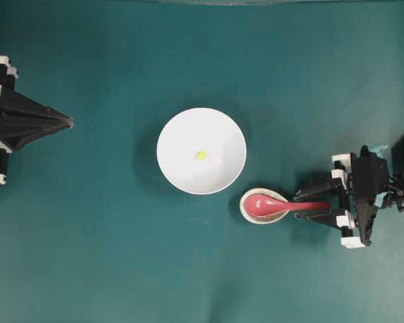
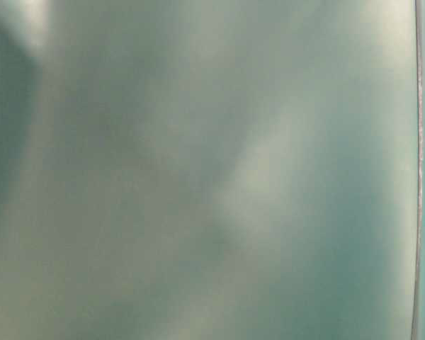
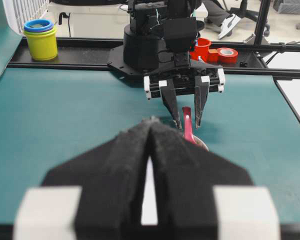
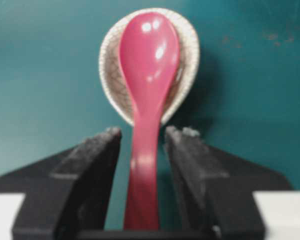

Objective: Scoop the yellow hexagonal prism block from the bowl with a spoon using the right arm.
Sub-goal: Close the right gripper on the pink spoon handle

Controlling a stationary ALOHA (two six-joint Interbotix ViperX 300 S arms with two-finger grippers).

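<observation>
The white bowl (image 1: 182, 138) stands mid-table with the tiny yellow hexagonal prism block (image 1: 200, 155) lying inside it. To its lower right, the pink-red spoon (image 1: 266, 203) (image 4: 149, 55) rests scoop-up in a small speckled spoon rest (image 1: 244, 204) (image 4: 108, 65), handle pointing right. My right gripper (image 1: 298, 207) (image 4: 142, 132) is open and straddles the handle, with a gap showing on each side. The left wrist view shows the same: right gripper (image 3: 188, 122) around the spoon (image 3: 187, 127). My left gripper (image 1: 69, 122) (image 3: 151, 120) is shut and empty at the far left.
Beyond the mat's far edge in the left wrist view are stacked yellow and blue cups (image 3: 40, 37) and red cups and tape rolls (image 3: 215, 51) beside the right arm's base (image 3: 150, 45). The table-level view is a teal blur.
</observation>
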